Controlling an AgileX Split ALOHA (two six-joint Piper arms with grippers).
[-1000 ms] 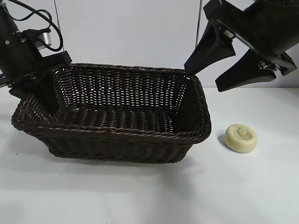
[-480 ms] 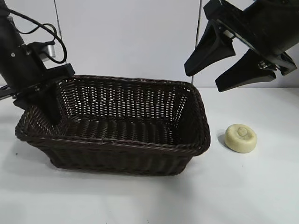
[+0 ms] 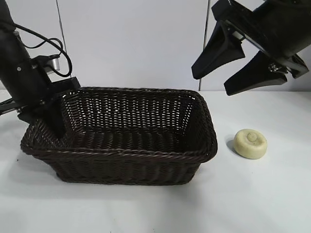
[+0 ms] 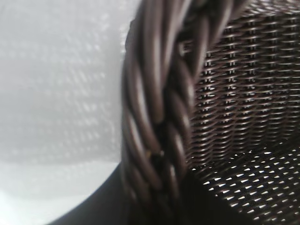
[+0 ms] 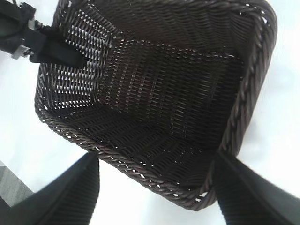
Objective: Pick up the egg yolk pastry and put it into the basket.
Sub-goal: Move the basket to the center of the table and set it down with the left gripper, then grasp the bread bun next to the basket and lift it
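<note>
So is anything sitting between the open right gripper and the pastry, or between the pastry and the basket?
Nothing visible. The right gripper hangs open above, with only air down to the egg yolk pastry. Bare table separates the pastry from the basket; the left gripper grips the far rim.

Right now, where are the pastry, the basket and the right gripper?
pastry (image 3: 250, 143), exterior view, on its top face beside the knob.
basket (image 3: 141, 154), exterior view, on the near braided rim.
right gripper (image 3: 217, 81), exterior view, midway between its open fingertips, above the table.
</note>
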